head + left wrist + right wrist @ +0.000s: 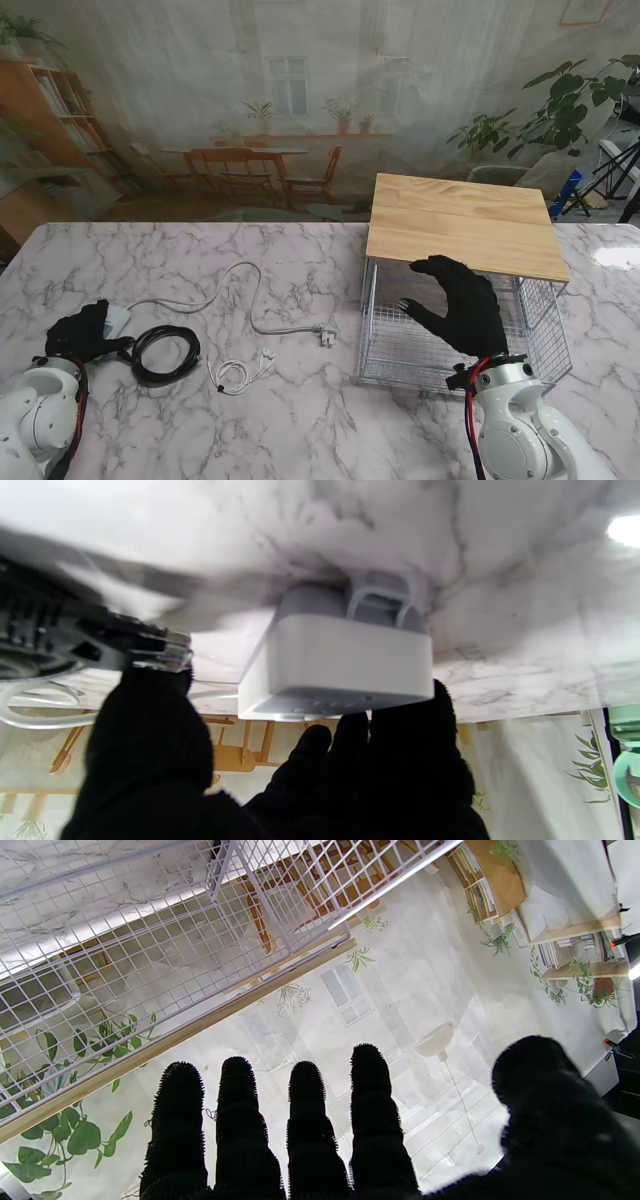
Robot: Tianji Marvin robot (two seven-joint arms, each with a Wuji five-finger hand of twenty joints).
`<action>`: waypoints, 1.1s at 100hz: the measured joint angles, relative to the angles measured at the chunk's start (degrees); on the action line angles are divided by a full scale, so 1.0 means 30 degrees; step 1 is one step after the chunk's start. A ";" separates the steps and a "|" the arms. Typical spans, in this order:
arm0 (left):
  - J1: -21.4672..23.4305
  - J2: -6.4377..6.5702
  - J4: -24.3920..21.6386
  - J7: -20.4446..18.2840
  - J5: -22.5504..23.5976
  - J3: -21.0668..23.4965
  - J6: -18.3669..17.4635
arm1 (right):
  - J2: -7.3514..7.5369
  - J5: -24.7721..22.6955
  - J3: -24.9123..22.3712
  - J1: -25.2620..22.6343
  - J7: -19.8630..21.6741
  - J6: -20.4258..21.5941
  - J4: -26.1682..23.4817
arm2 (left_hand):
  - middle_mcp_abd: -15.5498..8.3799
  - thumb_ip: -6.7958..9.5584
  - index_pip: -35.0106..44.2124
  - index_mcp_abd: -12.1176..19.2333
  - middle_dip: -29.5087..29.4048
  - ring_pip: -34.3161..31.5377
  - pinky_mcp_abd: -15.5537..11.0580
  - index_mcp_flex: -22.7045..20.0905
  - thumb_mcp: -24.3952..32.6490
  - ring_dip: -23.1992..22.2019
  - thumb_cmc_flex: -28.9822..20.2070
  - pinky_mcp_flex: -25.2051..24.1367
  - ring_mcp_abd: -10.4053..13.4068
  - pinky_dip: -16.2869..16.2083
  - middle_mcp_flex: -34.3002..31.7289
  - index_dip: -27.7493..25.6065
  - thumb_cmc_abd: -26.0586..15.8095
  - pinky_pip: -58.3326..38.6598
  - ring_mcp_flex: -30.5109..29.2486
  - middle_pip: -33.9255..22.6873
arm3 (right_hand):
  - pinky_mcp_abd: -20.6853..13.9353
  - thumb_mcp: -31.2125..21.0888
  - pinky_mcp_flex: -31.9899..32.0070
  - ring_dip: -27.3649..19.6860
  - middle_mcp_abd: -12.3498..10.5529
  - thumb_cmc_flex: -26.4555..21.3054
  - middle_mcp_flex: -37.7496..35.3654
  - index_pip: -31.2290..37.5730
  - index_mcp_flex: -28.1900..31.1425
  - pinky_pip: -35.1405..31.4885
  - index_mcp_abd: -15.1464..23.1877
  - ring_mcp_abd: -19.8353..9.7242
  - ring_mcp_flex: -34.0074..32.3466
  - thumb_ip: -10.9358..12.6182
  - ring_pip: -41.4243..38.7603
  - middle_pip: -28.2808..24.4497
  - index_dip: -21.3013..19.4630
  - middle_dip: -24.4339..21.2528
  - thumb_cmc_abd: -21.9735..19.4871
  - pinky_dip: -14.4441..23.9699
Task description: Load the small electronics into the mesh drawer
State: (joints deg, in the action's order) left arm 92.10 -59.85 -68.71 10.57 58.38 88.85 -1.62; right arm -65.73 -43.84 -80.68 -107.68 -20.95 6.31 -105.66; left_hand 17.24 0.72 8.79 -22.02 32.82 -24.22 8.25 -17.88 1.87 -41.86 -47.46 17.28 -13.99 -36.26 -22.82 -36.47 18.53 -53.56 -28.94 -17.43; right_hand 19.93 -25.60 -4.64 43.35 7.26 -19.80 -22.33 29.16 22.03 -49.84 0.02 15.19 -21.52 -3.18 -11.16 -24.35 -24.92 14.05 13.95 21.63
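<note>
A white power adapter (119, 319) lies on the marble at the far left, its white cable (255, 300) running to a plug (326, 337). My left hand (82, 331) reaches over it. In the left wrist view the fingers (415, 740) touch the adapter (335, 665) while the thumb (145, 730) stands apart from it beside a black connector (150, 647). A coiled black cable (165, 355) and white earphones (240, 372) lie nearby. The mesh drawer (385, 372) is pulled out beneath a wooden top (465, 225). My right hand (462, 305) hovers open over the drawer with its fingers (305, 1120) spread.
The drawer's wire frame (150, 955) and wooden edge fill the upper left of the right wrist view. Bare marble (300, 430) stretches between the cables and the drawer. A printed backdrop hangs behind the table's far edge.
</note>
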 measured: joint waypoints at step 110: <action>0.0335 0.0353 0.0155 0.0473 0.2549 0.0490 0.1220 | 0.0003 0.0103 0.0082 0.0050 0.0178 -0.0244 0.0012 | -0.1072 -0.0284 0.0692 0.1157 -0.0057 0.0056 -0.0626 -0.0257 -0.0651 -0.0046 0.2290 -0.0889 0.0675 -0.0236 0.0631 0.0611 0.0216 -0.0059 0.0679 -0.0150 | 0.0000 0.0222 0.0004 0.1015 0.0024 -0.0211 0.0000 -0.0013 0.0000 0.0154 0.0000 0.0038 0.0000 0.0006 0.0000 -0.0032 0.0000 0.0100 -0.0199 0.0164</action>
State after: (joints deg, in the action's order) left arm 93.11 -58.79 -68.24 11.99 66.03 90.32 2.04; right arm -65.72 -43.53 -80.43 -107.53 -20.42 5.58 -105.62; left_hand 14.02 -0.13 10.87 -18.55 32.65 -24.05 6.38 -18.65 -0.09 -42.00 -40.59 14.61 -11.97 -36.96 -20.93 -34.64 19.18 -53.74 -26.91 -17.88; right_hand 19.93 -24.93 -4.63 46.40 7.33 -20.44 -22.33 29.12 22.02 -49.38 0.02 15.31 -21.52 -3.16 -11.16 -24.44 -24.92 14.35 13.36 22.13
